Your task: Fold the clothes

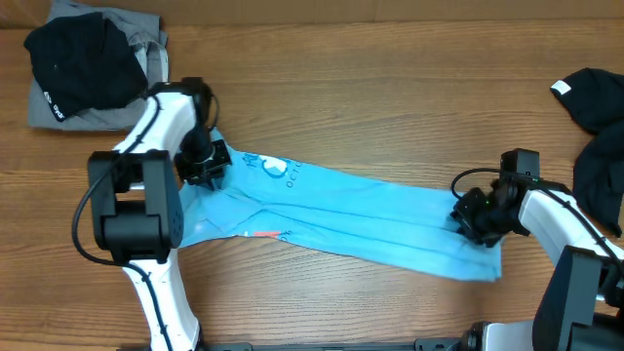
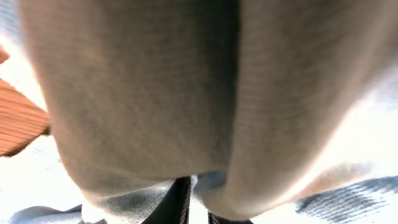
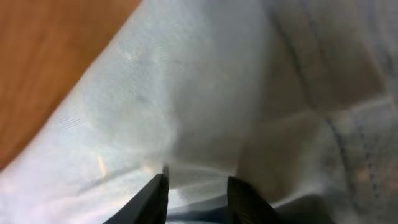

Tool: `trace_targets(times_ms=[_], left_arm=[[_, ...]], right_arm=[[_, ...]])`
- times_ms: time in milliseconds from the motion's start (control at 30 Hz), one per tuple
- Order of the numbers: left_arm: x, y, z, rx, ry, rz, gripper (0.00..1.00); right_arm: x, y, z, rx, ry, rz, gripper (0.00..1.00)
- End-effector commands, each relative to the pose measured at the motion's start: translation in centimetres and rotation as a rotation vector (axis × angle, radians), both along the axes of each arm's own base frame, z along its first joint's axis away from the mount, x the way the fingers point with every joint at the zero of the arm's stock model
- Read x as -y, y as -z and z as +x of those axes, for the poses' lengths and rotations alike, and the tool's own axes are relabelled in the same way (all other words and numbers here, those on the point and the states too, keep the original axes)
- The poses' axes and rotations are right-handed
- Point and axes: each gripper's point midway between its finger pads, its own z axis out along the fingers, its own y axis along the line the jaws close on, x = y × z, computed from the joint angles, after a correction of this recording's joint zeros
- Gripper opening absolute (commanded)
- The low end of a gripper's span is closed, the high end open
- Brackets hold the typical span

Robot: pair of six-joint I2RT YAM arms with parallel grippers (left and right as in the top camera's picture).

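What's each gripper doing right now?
Left gripper: closed on the light-blue T-shirt.
Right gripper: partly open on the same shirt, opposite end.

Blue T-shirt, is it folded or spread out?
Folded lengthwise: the blue T-shirt lies as a narrow creased band between the left hand and right hand.

T-shirt (image 1: pixel 361 210) lies stretched on the table (image 1: pixel 370 88) across mid-frame, from left-centre down to lower right. My left gripper (image 1: pixel 210 164) sits at its left end, my right gripper (image 1: pixel 473 216) at its right end. Stacked garments (image 1: pixel 88 68) upper left, one on the other. Loose garment (image 1: pixel 595 97) at right edge.
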Motion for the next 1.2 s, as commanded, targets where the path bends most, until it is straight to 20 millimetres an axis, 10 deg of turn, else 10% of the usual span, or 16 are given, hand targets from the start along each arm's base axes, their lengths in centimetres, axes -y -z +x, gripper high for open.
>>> trace_targets(times_ms=[0, 533, 900, 1067, 1167], left_arm=[[-5.4, 2.4, -0.6, -0.043, -0.109, 0.123, 0.13], [-11.0, 2.2, -1.7, -0.054, -0.257, 0.137, 0.08], [-12.6, -2.7, 0.3, -0.023, -0.296, 0.140, 0.04], [-12.3, -5.2, 1.0, -0.016, -0.283, 0.140, 0.09], [-12.0, -5.7, 1.0, -0.020, -0.277, 0.137, 0.46]], right_arm=[[-1.5, 0.0, 0.9, 0.063, -0.044, 0.082, 0.35], [-1.5, -0.3, 2.1, 0.114, -0.061, 0.067, 0.38], [2.6, -3.4, 1.6, -0.043, 0.029, -0.140, 0.30], [2.5, -6.5, 3.0, -0.002, -0.060, -0.134, 0.61], [1.7, -6.6, 2.9, 0.012, -0.133, -0.097, 0.83]])
